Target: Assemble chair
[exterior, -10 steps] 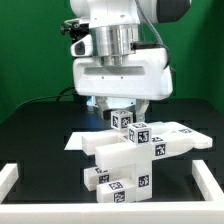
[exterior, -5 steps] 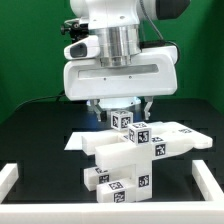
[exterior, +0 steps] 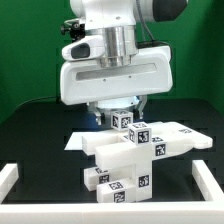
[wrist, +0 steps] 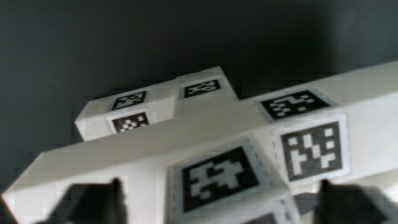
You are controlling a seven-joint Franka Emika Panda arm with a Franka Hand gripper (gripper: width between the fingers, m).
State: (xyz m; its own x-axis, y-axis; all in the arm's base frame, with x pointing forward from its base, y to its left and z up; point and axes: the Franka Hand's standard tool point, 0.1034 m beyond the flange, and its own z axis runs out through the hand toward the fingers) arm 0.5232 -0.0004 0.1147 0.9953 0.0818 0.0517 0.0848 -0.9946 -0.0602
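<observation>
A large glossy white robot arm (exterior: pixel 115 65) hangs over a small chair of chunky matte white blocks with black-and-white tags (exterior: pixel 135 152), at lower centre on the black table (exterior: pixel 35 140). Its hand (exterior: pixel 118 108) sits just above; it does not grip yet.

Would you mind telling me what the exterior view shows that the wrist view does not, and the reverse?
Only the exterior view shows the whole setting: the robot body above the chair, the flat marker board behind it, the low white border rail and the green backdrop. Both views show two dark fingertips close above the tagged blocks. Both show the chair's white blocks with black-and-white tags, on a black surface.
</observation>
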